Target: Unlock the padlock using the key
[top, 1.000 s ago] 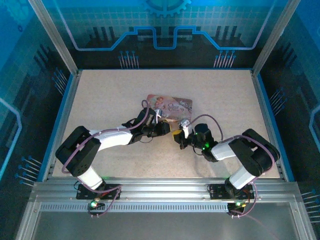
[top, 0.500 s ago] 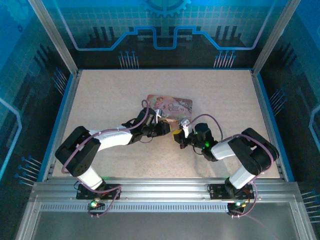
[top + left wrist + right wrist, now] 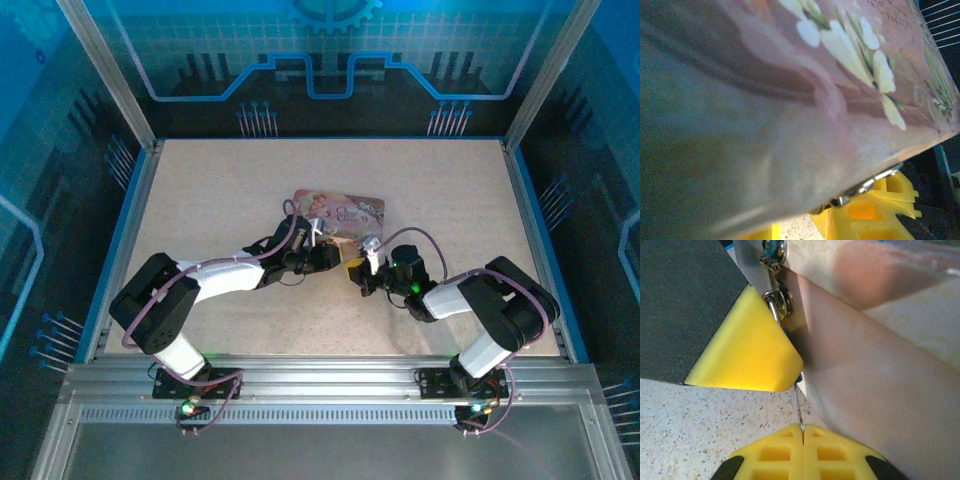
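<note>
2 grippers meet at the pink box (image 3: 340, 211) — right gripper (image 3: 802, 431) pinches the key (image 3: 798, 405), just below the padlock (image 3: 774, 304) at the box's edge; left gripper (image 3: 322, 257) — grip unclear.

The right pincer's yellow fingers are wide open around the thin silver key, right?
No, not open: the right wrist view shows the right pincer shut on the thin silvery metal key, pinched between its yellow fingers.
</note>
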Controlling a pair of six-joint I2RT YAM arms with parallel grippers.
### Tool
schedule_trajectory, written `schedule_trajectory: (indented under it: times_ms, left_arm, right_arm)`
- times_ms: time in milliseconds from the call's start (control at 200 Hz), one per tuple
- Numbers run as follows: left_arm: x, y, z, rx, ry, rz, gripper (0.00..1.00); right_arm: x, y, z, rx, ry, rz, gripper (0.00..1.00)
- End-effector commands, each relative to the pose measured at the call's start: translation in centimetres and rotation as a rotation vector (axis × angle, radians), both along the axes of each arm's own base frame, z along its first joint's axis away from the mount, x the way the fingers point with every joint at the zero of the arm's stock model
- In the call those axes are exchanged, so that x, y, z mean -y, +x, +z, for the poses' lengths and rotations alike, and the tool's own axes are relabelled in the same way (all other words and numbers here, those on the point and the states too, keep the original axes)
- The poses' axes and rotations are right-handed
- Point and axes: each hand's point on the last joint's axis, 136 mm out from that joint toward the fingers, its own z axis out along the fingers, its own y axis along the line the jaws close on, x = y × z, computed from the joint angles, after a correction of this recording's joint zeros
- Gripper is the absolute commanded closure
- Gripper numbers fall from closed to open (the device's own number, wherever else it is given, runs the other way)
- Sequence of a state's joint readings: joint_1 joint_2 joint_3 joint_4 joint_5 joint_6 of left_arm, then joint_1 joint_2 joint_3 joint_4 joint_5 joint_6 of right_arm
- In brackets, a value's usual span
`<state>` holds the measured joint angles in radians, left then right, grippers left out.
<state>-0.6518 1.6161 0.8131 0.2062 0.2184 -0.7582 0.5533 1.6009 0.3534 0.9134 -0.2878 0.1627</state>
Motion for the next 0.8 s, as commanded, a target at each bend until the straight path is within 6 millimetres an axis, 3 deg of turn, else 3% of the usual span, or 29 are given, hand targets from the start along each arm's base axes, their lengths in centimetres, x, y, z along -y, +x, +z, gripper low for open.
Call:
schedule_trajectory:
  times_ms: [0, 795]
  left_arm:
    - [1.3, -0.1, 3.4, 0.058, -0.078, -0.049, 0.77]
    - [1.3, -0.3, 3.2, 0.054, -0.081, -0.054, 0.77]
  right_arm:
    - [-0.2, 0.8, 1.9, 0.066, 0.037, 0.011, 1.00]
    - [0.0, 1.5, 3.1, 0.085, 0.079, 0.024, 1.00]
